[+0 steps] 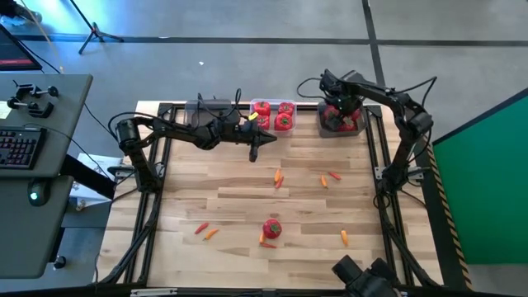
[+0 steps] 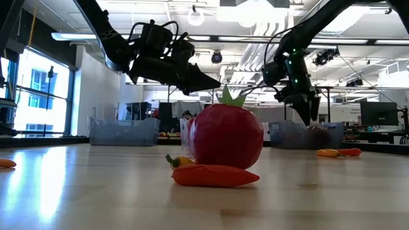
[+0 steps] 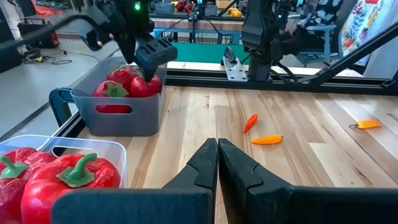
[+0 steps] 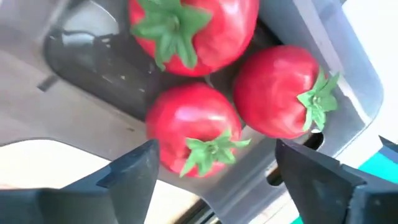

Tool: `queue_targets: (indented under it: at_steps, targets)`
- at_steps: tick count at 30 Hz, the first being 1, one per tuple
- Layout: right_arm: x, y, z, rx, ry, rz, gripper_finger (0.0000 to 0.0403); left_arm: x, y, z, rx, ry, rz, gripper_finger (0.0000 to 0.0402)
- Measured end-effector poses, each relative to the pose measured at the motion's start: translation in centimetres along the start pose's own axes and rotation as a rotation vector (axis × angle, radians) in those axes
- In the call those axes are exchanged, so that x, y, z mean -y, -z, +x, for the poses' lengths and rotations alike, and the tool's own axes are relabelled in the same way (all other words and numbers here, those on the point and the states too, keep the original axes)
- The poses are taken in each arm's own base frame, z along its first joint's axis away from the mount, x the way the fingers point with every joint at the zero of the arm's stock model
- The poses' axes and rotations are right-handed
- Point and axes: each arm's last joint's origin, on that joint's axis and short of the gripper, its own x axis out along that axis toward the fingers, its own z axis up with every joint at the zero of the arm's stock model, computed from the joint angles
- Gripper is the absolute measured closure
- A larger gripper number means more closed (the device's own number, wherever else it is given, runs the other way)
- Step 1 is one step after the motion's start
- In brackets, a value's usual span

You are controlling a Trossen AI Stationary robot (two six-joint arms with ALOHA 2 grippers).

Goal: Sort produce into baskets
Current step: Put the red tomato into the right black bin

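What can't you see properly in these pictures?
- Left grey basket: high view, the left arm covers it, so its contents are hidden.
- Clear basket: low view, the big tomato blocks it.
- Right basket: right wrist view, picture edges cut it off; only three tomatoes show.
- Mini peppers: high view, too small to tell their shape.

Wooden slat table top [image 1: 247, 206] inside a black metal frame [image 1: 157, 198]. Grey side desk [image 1: 41, 165] beside it, carrying a keyboard [image 1: 18, 148] with red-lit keys. Green panel [image 1: 487, 181] on the opposite side (edge only). Tripod foot [image 1: 97, 35] on grey floor beyond.
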Motion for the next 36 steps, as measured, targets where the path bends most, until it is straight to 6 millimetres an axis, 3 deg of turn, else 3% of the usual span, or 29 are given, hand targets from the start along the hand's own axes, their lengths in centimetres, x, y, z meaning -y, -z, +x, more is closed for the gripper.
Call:
queue_targets:
  at_steps: [4,11,13,19,26,36]
  targets:
    - [-0.2,0.0,-0.8,0.057,-0.056,0.027,0.0163,-0.5,0.1,-0.2,-0.008,-0.014,-0.024,0.0401]
    - [-2.2,-1.2,-1.8,0.203,-0.180,-0.024,0.0357,-1.5,0.5,-0.6,-0.033,-0.041,-0.042,0.0401]
    - [-2.6,-1.7,-2.0,0.261,-0.200,-0.030,0.0390,-1.7,0.5,-0.7,-0.034,-0.045,-0.044,0.0401]
    - [-2.9,-2.4,-1.8,0.298,-0.207,-0.031,0.0373,-1.8,0.5,-0.7,-0.035,-0.049,-0.045,0.0401]
    - [-2.8,-3.1,-1.3,0.321,-0.202,-0.021,0.0400,-1.8,0.6,-0.7,-0.040,-0.048,-0.047,0.0401]
    - [-3.0,-4.4,-0.5,0.384,-0.198,-0.027,0.0402,-1.8,0.6,-0.7,-0.041,-0.048,-0.047,0.0401]
